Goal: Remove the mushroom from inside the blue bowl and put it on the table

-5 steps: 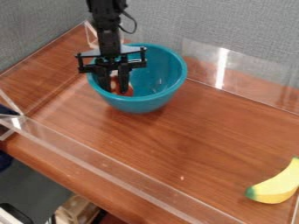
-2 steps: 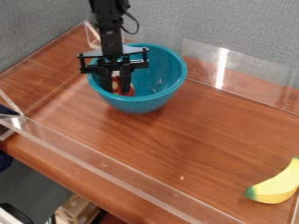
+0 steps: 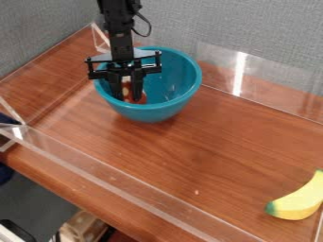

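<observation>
The teal-blue bowl (image 3: 154,87) stands on the reddish-brown wooden table (image 3: 190,151) at the upper left. My black gripper (image 3: 128,92) reaches straight down into the bowl near its left side. Its fingers are shut around a small reddish-brown and cream shape, the mushroom (image 3: 136,95), low inside the bowl. The fingers hide most of the mushroom, so I cannot tell whether it still rests on the bowl's bottom.
A yellow banana (image 3: 299,198) lies at the table's right front corner. Clear acrylic walls (image 3: 113,184) border the tabletop on the front, left and back. Open wood stretches between the bowl and the banana.
</observation>
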`<state>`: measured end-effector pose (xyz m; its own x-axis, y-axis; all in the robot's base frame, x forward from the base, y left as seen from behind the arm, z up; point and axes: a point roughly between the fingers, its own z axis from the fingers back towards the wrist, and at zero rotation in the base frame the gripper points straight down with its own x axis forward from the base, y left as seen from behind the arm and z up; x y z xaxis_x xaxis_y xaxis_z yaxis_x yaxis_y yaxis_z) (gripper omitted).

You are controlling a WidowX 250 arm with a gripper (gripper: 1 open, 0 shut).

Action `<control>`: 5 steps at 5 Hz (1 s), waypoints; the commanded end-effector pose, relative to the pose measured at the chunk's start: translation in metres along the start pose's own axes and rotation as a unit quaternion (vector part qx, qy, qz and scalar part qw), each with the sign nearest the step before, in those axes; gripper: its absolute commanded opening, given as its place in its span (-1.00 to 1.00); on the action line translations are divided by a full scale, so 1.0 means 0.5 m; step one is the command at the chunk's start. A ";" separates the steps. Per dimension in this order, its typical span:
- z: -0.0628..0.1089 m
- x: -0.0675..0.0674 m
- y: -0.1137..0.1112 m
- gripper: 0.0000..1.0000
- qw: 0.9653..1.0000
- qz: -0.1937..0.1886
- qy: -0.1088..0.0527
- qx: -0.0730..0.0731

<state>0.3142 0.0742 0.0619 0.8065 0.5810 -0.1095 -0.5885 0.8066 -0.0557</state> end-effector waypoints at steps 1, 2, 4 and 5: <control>0.038 0.006 -0.016 -1.00 0.999 -0.007 -0.034 -0.011; 0.036 0.009 -0.019 -1.00 0.999 -0.003 -0.036 -0.012; 0.025 0.017 -0.025 -1.00 0.999 0.003 -0.039 -0.014; 0.031 0.016 -0.028 -1.00 0.999 0.003 -0.042 -0.016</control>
<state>0.3204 0.0707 0.0595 0.7931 0.6031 -0.0848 -0.6083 0.7912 -0.0622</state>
